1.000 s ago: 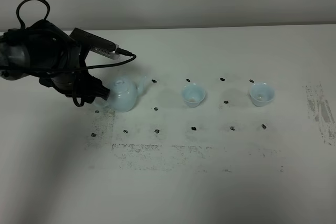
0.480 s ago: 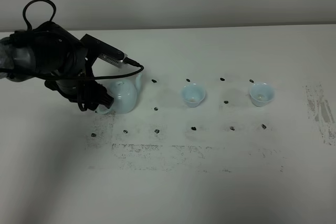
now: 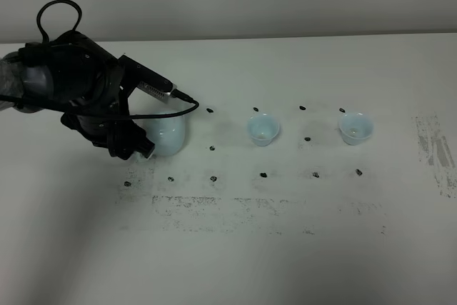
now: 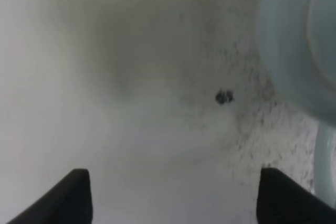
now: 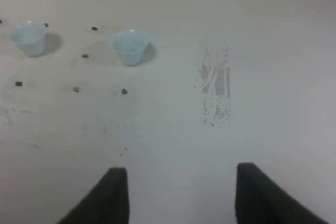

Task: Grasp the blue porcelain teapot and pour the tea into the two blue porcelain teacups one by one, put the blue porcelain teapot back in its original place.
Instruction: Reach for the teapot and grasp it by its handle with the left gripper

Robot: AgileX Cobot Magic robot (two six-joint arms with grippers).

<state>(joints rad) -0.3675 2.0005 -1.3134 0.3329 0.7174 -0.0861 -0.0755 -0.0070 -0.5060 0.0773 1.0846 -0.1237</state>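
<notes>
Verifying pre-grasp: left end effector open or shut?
Open. In the left wrist view, the left end effector has its fingertips wide apart, with only table between them; the blue porcelain teapot sits off to one side, not gripped.

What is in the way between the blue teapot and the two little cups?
Nothing that I can see. Between the teapot and the nearer cup the table shows only flat black marks. It is the same from there to the farther cup.
</notes>
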